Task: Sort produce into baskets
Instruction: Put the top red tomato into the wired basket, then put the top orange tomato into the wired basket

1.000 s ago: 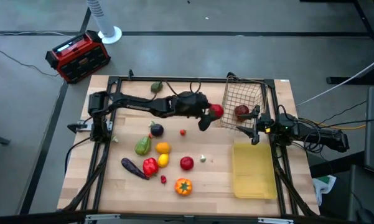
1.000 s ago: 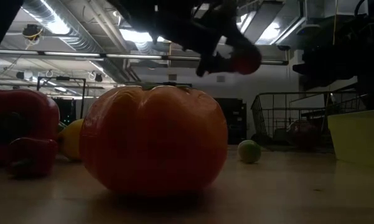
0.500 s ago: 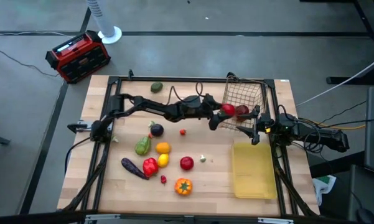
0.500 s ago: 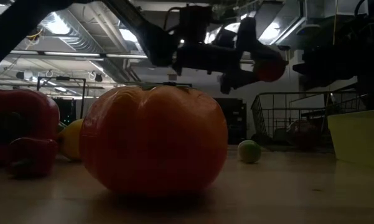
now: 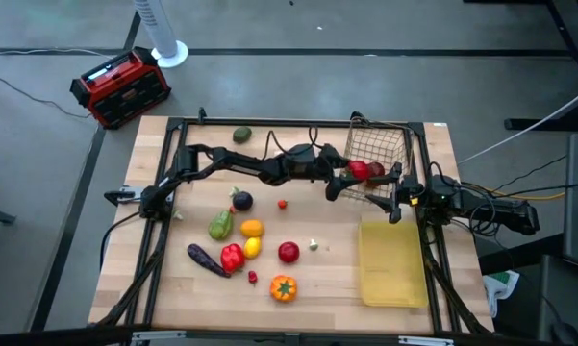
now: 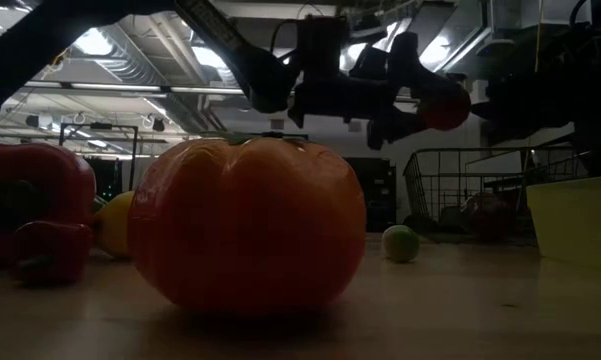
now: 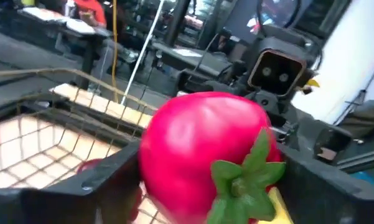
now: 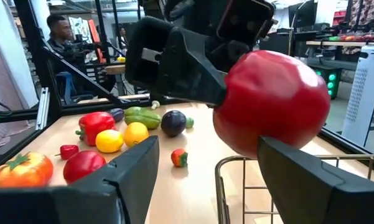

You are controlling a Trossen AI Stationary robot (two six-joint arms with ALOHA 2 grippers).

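Red fruit (image 5: pixel 358 170) being held between fingers of left gripper (image 5: pixel 351 175), jaws wide around it, over near rim of wire basket (image 5: pixel 380 146). Second red piece (image 5: pixel 375 170) lying inside basket, just beyond. Right gripper (image 5: pixel 396 197) waiting beside, jaws parted, empty. Yellow tray (image 5: pixel 393 259) lying below.

In the low view, the orange tomato (image 6: pixel 248 225) fills the centre, hiding most produce behind; the red pepper (image 6: pixel 30 210) is cut off at left.
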